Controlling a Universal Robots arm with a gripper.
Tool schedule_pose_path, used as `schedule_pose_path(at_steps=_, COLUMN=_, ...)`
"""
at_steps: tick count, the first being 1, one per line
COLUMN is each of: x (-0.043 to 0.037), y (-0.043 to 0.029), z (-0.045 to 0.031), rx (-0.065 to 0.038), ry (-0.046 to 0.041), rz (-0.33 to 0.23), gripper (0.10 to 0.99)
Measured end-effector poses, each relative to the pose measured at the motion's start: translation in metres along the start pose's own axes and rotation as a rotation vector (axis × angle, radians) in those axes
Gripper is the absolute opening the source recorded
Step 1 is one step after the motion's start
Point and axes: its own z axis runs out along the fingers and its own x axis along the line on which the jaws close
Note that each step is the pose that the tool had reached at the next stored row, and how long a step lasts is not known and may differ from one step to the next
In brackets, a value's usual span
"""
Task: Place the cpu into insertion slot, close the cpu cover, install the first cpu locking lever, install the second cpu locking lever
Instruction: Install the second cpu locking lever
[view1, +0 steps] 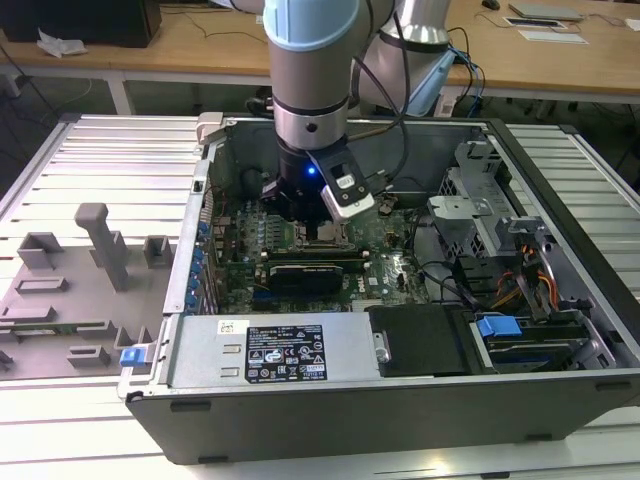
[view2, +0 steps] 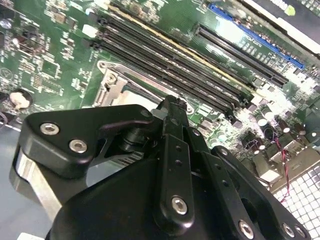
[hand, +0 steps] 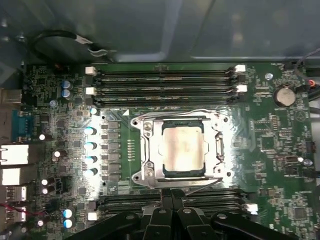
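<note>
Black linkages of the pincer (hand: 172, 210) crowd the near edge in both wrist views, its fingers drawn together with nothing visibly between them, tips hanging just beside the socket's edge. Beyond them in the first wrist view the cpu (hand: 183, 149) lies flat in the insertion slot (hand: 150, 172), its pale metal top framed by the cpu cover (hand: 215, 131), which appears folded down around it; whether either locking lever is latched I cannot tell. I judge the pincer sits low and closed so its narrow tip can work at the socket's rim rather than carry anything. Memory slots (hand: 165, 80) flank the socket on two sides, and a row of blue-capped capacitors (hand: 90, 145) stands close by, leaving little room. In the exterior view the arm (view1: 312, 100) reaches down into the open computer case (view1: 400, 380), whose walls and cables hem it in.
</note>
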Motion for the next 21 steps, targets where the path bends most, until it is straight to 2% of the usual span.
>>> schedule_pose_path(at_steps=5, x=0.0055, y=-0.0057, z=0.0057, rx=-0.006, ry=0.0002, rz=0.000, gripper=0.106)
schedule_pose_path(at_steps=8, x=0.0075, y=-0.0103, z=0.0083, rx=-0.022, ry=0.0007, rz=0.000, gripper=0.106)
schedule_pose_path(at_steps=10, x=0.0092, y=-0.0131, z=0.0097, rx=-0.043, ry=0.0014, rz=0.001, gripper=0.106)
schedule_pose_path(at_steps=12, x=0.0099, y=-0.0163, z=0.0110, rx=-0.059, ry=0.0019, rz=0.002, gripper=0.106)
schedule_pose_path(at_steps=13, x=0.0106, y=-0.0198, z=0.0124, rx=-0.074, ry=0.0022, rz=0.003, gripper=0.106)
schedule_pose_path(at_steps=14, x=0.0111, y=-0.0216, z=0.0130, rx=-0.082, ry=0.0026, rz=0.003, gripper=0.106)
schedule_pose_path(at_steps=21, x=0.0178, y=-0.0238, z=0.0232, rx=-0.113, ry=0.0035, rz=0.005, gripper=0.106)
